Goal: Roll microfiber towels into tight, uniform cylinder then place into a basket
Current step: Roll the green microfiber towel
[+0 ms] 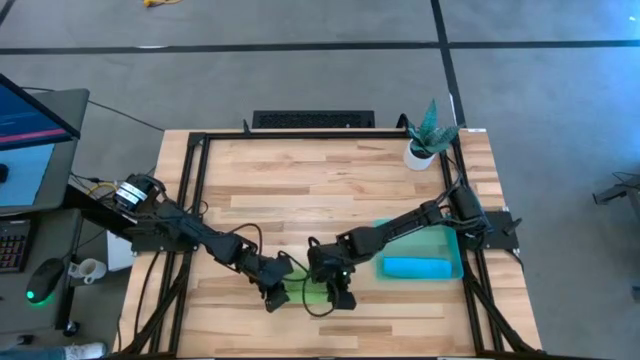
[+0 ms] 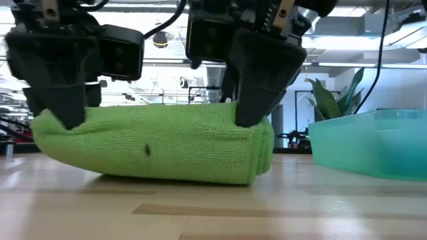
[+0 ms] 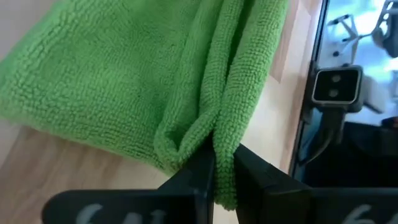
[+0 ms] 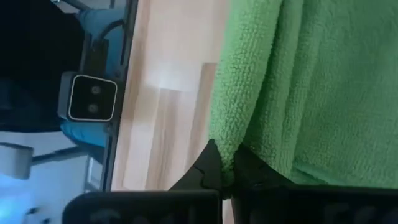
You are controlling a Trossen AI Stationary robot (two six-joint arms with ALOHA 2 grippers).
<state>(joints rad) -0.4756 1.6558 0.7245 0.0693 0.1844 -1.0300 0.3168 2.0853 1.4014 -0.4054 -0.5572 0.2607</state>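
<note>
The lime green towel [image 2: 153, 143], rolled into a thick cylinder, lies crosswise near the table's front edge between my two grippers; from above only a strip of it [image 1: 306, 292] shows. My left gripper [image 1: 275, 296] is shut on its left end and my right gripper [image 1: 342, 296] on its right end. The teal basket [image 1: 455, 245] stands to the right on the table, with the rolled blue towel [image 1: 417, 267] lying inside it. My left gripper pinches a folded edge at the roll's left end [image 3: 219, 146] between its two fingers, coming slanting down from above. Several layers bunch at the fingertips [image 3: 199, 168]. The roll's underside [image 2: 133, 175] looks to be at the tabletop; whether it is clear of it, I cannot tell. My right gripper pinches the cloth at the roll's right end [image 4: 225, 140] between its two fingers, slanting down from above. The fingertips [image 4: 208, 163] close on an outer fold; the number of layers does not show. The roll stays level between the two grippers.
A white pot with a green plant [image 1: 422, 150] stands at the table's far right corner. The basket wall [image 2: 373, 143] rises just right of the roll. Bare wood lies across the table's middle and far side [image 1: 300, 190].
</note>
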